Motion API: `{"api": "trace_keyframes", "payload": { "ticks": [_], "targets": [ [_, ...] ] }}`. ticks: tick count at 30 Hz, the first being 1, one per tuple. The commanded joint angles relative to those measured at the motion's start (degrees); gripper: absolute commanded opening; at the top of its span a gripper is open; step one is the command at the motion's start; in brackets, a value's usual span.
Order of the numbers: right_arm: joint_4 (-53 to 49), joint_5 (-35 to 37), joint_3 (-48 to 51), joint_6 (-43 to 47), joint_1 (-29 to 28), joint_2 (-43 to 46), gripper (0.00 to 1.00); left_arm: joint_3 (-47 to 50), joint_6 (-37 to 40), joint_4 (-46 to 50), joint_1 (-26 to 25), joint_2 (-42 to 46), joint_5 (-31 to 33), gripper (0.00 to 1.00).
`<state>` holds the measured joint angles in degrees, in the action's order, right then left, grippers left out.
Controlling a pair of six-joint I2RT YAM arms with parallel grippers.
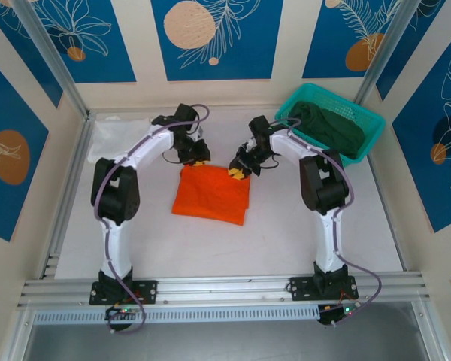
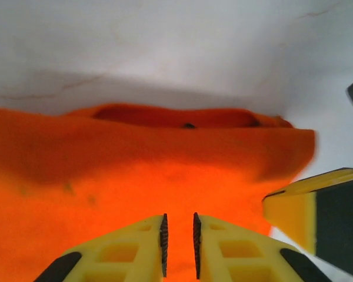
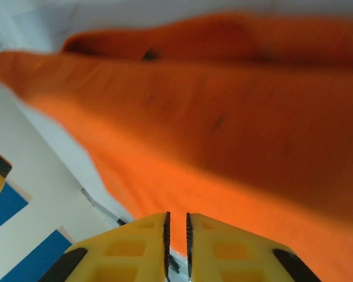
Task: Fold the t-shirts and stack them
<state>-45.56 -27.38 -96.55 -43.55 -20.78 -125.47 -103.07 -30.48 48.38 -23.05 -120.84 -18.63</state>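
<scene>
left gripper (image 2: 179,218) nearly closed, thin slit between pads, over the blurred orange t-shirt (image 2: 135,182); any pinch unclear. right gripper (image 3: 177,217) the same, cloth smeared. from above, both arms bend inward to that shirt's far corners; green t-shirt (image 1: 327,124) to its right, half-hidden in basket (image 1: 355,154).

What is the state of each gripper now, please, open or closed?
Left gripper: nearly closed, a thin slit, at the orange t-shirt, nothing seen held.
Right gripper: nearly closed too, nothing seen held.

The left fingers (image 2: 135,247), almost closed, sit above the orange t-shirt (image 2: 141,170).
</scene>
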Motion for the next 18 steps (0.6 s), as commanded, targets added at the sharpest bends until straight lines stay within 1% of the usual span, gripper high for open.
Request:
{"api": "trace_keyframes", "payload": {
  "ticks": [1, 3, 6, 8, 9, 11, 14, 16, 18],
  "targets": [
    [-0.8, 0.1, -3.6, 1.3, 1.4, -4.3, 0.17, -4.1, 5.3, -1.1, 1.6, -6.7, 3.4, 0.18],
    [-1.2, -0.1, -5.8, 1.1, 2.2, -7.5, 0.17, -5.9, 4.0, -1.1, 2.3, -9.8, 4.8, 0.16],
    [-3.4, 0.3, -10.0, 1.3, 3.1, -10.9, 0.17, -7.3, 1.4, -1.2, 3.1, -12.7, 7.3, 0.16],
    [-3.6, 0.4, -11.2, 1.1, 3.5, -11.6, 0.22, -10.7, 1.3, 1.2, 3.1, -14.8, 8.5, 0.16],
    [-3.9, 0.5, -11.7, 0.8, 3.6, -11.6, 0.28, -12.9, 1.5, 3.0, 3.2, -15.9, 9.4, 0.17],
    [-3.7, 0.1, -11.9, 0.4, 4.0, -10.6, 0.38, -16.7, 2.3, 4.9, 3.3, -16.7, 8.6, 0.22],
    [-1.9, -0.4, -10.8, 0.7, 3.8, -6.5, 0.48, -21.3, 2.5, 7.4, 3.4, -14.9, 9.4, 0.40],
    [-0.3, -0.8, -8.8, 0.8, 3.6, -2.5, 0.60, -23.5, 3.0, 9.2, 3.7, -12.2, 9.8, 0.58],
    [2.8, -1.5, -5.3, 0.7, 3.3, 2.2, 0.69, -21.7, 4.5, 8.8, 4.1, -8.3, 9.9, 0.74]
  ]
}}
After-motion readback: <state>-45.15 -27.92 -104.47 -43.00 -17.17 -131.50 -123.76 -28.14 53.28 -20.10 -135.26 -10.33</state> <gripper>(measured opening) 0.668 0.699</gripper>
